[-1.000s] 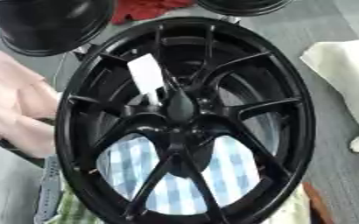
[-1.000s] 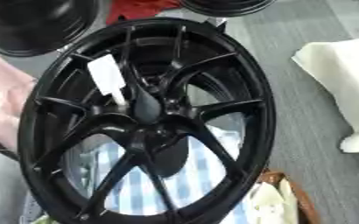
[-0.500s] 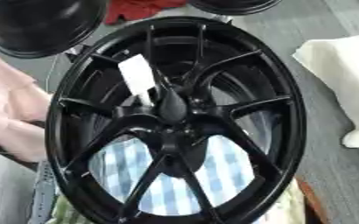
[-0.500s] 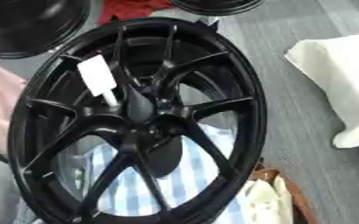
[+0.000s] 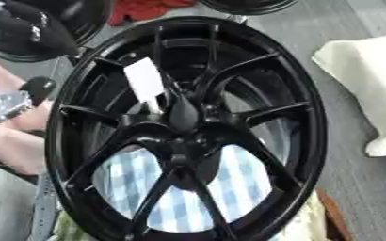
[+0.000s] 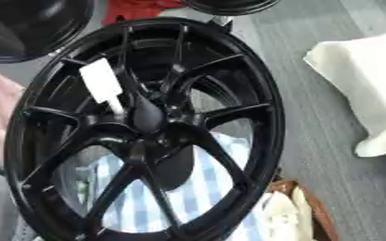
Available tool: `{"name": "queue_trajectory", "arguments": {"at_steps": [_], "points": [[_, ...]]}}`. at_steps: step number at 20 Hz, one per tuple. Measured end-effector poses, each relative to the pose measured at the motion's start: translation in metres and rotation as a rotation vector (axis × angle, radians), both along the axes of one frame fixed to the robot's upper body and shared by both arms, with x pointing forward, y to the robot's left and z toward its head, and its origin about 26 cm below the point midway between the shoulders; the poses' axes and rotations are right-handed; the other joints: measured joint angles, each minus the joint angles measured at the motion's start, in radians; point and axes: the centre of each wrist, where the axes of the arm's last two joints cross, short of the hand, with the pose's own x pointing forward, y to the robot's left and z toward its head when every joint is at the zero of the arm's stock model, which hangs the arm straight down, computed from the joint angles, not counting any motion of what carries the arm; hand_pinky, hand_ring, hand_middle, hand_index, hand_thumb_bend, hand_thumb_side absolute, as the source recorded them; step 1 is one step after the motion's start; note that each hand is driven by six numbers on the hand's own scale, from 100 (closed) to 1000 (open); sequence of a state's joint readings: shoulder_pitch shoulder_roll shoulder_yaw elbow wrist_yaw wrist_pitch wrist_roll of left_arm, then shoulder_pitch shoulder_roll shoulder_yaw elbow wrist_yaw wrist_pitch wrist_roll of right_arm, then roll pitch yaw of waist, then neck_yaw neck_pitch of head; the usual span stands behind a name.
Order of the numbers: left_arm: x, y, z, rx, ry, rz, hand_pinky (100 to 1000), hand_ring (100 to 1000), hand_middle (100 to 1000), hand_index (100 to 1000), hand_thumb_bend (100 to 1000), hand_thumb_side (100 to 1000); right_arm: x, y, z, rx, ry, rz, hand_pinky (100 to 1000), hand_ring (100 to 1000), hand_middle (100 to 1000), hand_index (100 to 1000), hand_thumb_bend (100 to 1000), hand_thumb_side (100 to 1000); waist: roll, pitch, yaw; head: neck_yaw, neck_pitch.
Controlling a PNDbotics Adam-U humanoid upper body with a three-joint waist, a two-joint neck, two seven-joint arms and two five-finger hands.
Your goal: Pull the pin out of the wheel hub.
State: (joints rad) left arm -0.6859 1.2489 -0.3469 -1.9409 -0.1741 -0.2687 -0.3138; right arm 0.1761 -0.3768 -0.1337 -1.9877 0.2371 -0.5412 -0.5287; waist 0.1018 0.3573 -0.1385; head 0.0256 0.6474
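Note:
A large black multi-spoke wheel (image 5: pixel 188 127) lies before me and fills most of both views. From its hub (image 5: pixel 180 141) a black rounded pin (image 5: pixel 182 113) stands up towards me. A white tag (image 5: pixel 143 81) hangs on a spoke just up and left of the pin. My left hand (image 5: pixel 11 101), silver and black, shows at the left edge beside the rim, apart from the pin. Its arm (image 5: pixel 23 28) comes in from the upper left corner. My right hand is in neither view.
A blue-and-white checked cloth (image 5: pixel 229 183) shows through the lower spokes. Pink cloth (image 5: pixel 7 141) lies at the left, a cream cloth (image 5: pixel 369 80) on the grey floor at the right. Other black wheels (image 6: pixel 31 28) and a red cloth (image 5: pixel 143 9) sit at the top.
The whole picture has shifted, so the camera moved. My left hand and arm have come into view at the left edge; a second ago they did not show.

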Motion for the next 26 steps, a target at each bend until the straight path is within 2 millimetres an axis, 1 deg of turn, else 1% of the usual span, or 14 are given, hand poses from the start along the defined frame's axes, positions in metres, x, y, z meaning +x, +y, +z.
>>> {"name": "queue_trajectory", "arguments": {"at_steps": [4,9,12,13,15,17,19,20,22,24,26], "points": [[0.012,-0.015,0.002,0.055,0.009,-0.046,854,784,752,840,157,755,0.0,0.001,0.0,0.003,0.007,0.013,797,716,661,674,100,287,0.0,0.0,-0.005,0.008,0.0],[0.03,-0.033,0.011,0.108,0.011,-0.081,853,785,754,842,166,740,0.001,0.001,0.001,0.009,0.011,0.021,797,715,660,674,100,294,0.001,-0.002,0.0,0.008,0.001],[0.041,-0.043,0.02,0.125,0.018,-0.087,859,793,766,859,178,705,0.001,0.001,0.001,0.012,0.015,0.022,798,714,659,673,100,298,0.002,-0.002,0.005,0.008,0.001],[0.044,-0.045,0.022,0.128,0.022,-0.089,866,800,775,867,190,667,0.001,0.001,0.001,0.012,0.016,0.022,798,714,659,673,100,300,0.002,-0.002,0.005,0.007,0.001],[0.048,-0.049,0.026,0.134,0.038,-0.095,875,809,784,873,211,634,0.001,0.001,0.001,0.012,0.017,0.022,798,714,659,672,100,301,0.004,-0.002,0.007,0.007,0.001],[0.05,-0.052,0.031,0.14,0.054,-0.107,901,829,797,885,269,506,0.001,0.001,0.001,0.012,0.019,0.021,798,714,659,672,100,304,0.004,-0.002,0.008,0.006,0.001],[0.051,-0.055,0.035,0.144,0.068,-0.125,917,835,798,888,306,406,0.002,0.002,0.001,0.014,0.019,0.022,798,714,658,672,100,306,0.004,-0.002,0.008,0.006,0.001],[0.05,-0.056,0.037,0.147,0.074,-0.136,929,842,803,897,344,299,0.002,0.002,0.001,0.015,0.018,0.022,799,713,658,671,100,308,0.005,-0.002,0.008,0.006,0.001],[0.05,-0.059,0.039,0.157,0.092,-0.159,937,851,804,908,386,174,0.002,0.002,0.001,0.015,0.02,0.023,799,713,657,671,100,310,0.006,-0.002,0.006,0.006,0.001],[0.05,-0.061,0.04,0.173,0.108,-0.178,938,852,813,909,392,100,0.002,0.003,0.001,0.016,0.023,0.026,799,713,657,671,100,312,0.007,-0.002,0.002,0.006,0.001],[0.052,-0.063,0.042,0.192,0.124,-0.185,938,855,817,904,412,100,0.003,0.004,0.002,0.018,0.021,0.031,799,713,657,671,100,314,0.007,-0.001,-0.001,0.006,0.001]]}}
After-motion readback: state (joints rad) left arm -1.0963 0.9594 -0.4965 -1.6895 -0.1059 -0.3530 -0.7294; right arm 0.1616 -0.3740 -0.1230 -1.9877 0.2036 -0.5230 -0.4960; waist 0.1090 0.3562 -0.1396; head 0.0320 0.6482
